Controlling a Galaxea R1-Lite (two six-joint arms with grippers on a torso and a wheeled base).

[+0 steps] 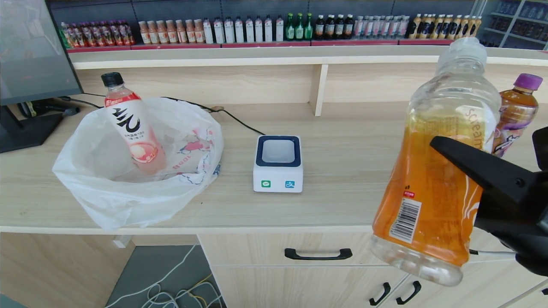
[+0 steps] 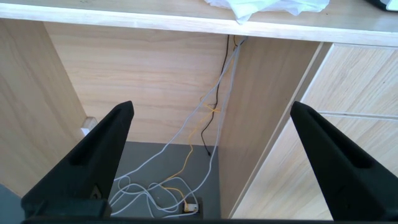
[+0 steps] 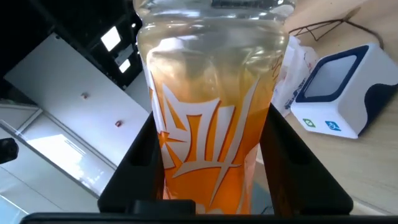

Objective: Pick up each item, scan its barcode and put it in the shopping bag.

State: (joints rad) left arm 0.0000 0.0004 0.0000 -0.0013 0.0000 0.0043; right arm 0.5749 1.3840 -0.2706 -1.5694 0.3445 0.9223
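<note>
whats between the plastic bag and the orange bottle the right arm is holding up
The white scanner box stands on the counter between the bag and the orange bottle, with bare counter on either side of it. The head view shows this.

Clear glossy plastic orange bottle (image 1: 432,179), thin crinkled plastic bag (image 1: 85,184), matt wood-grain counter (image 1: 342,171)
</note>
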